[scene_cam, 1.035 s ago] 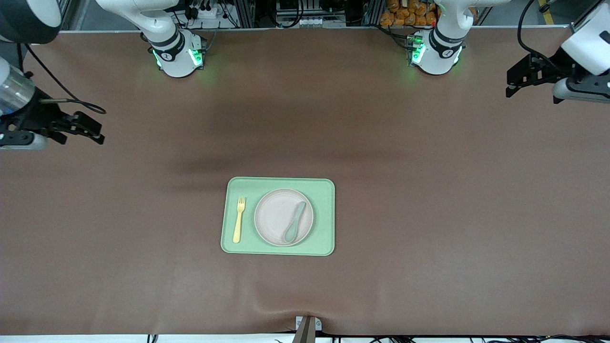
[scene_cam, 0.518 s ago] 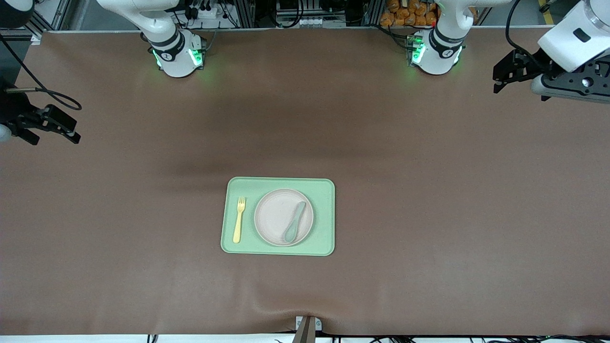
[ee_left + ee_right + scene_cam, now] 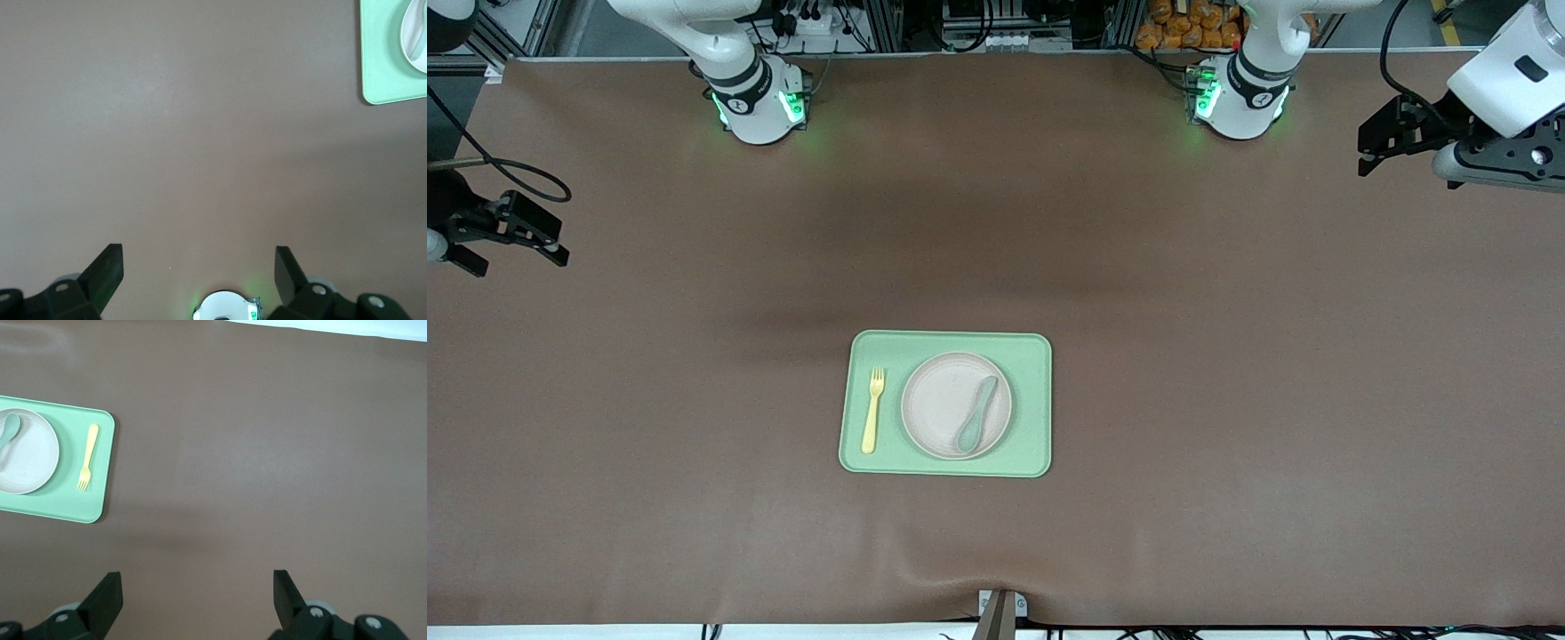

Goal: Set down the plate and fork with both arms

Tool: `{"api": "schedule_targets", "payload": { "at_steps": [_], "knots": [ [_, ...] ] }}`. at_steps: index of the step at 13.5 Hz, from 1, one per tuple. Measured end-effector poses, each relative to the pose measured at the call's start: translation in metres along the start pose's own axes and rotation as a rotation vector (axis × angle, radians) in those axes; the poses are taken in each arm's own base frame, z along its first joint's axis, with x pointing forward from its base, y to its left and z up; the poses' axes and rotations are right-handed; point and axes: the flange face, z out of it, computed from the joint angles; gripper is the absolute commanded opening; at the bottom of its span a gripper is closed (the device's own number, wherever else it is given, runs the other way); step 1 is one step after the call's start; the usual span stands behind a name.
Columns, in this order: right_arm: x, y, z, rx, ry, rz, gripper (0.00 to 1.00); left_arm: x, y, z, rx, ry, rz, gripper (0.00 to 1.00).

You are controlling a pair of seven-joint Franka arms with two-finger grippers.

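Sitting nearest the front camera, around the middle of the brown table (image 3: 1227, 356), is the light green tray (image 3: 945, 342), carrying everything. The plate (image 3: 938, 404) is resting flat on the tray, with the muted green spoon (image 3: 976, 414) lying across the part of it toward the left arm's end. The fork (image 3: 872, 410) is lying on the tray just beside the plate, toward the right arm's end, apparently not touching it. Farther up, both arms are waiting well apart from the tray: the right gripper (image 3: 547, 242) is hovering over its table end, the left gripper (image 3: 1378, 147) over its own, each with fingers spread apart and holding nothing.
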Motion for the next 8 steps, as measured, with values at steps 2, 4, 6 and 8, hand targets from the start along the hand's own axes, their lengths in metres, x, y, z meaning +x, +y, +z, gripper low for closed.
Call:
{"api": "schedule_targets", "payload": {
  "at_steps": [2, 4, 6, 8],
  "knots": [
    [-0.001, -0.002, -0.001, 0.001, -0.007, -0.004, 1.00, 0.000, -0.001, 0.000, 0.000, 0.000, -0.003, 1.00],
    [0.000, -0.008, -0.002, 0.001, -0.012, -0.012, 1.00, 0.000, -0.004, 0.000, -0.001, 0.000, -0.006, 1.00],
    [-0.001, -0.012, -0.003, 0.002, -0.026, -0.008, 1.00, 0.000, -0.006, 0.000, -0.001, 0.000, -0.010, 1.00],
    [-0.003, -0.011, -0.008, 0.002, -0.033, 0.005, 1.00, 0.000, -0.006, 0.000, -0.001, 0.001, -0.010, 1.00]
  ]
}}
